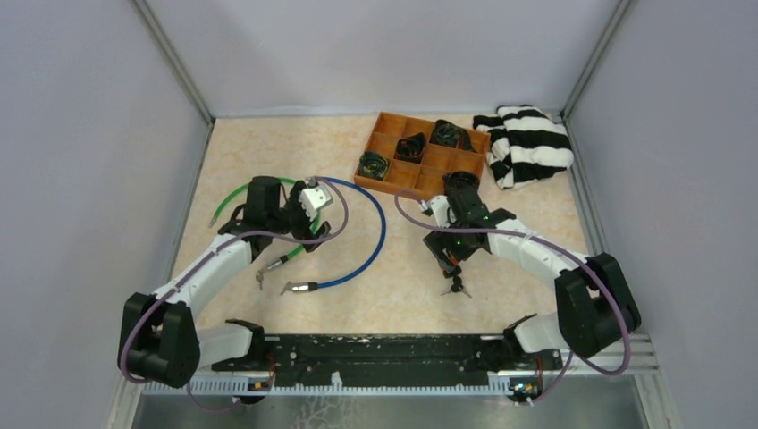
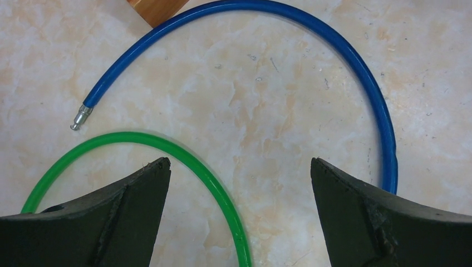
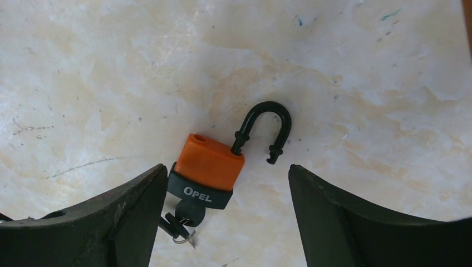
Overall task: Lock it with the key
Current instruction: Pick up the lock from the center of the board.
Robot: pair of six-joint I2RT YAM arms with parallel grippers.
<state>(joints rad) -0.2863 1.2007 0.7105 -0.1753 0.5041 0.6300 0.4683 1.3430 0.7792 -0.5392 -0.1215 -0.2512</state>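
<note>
One padlock [image 3: 206, 167] — well off table [image 1: 268, 143] edges.

Table [image 1: 268, 152]: padlock [image 3: 209, 164], blue cable [image 2: 356, 61], tray [image 1: 420, 117], cloth [image 1: 532, 143]

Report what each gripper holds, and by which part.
Nothing is held. The left gripper hangs open over the green cable; the right gripper hangs open over the padlock.

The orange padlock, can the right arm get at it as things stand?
Probably yes: the right claw hangs open just above the padlock, which lies on the table with nothing over it.
</note>
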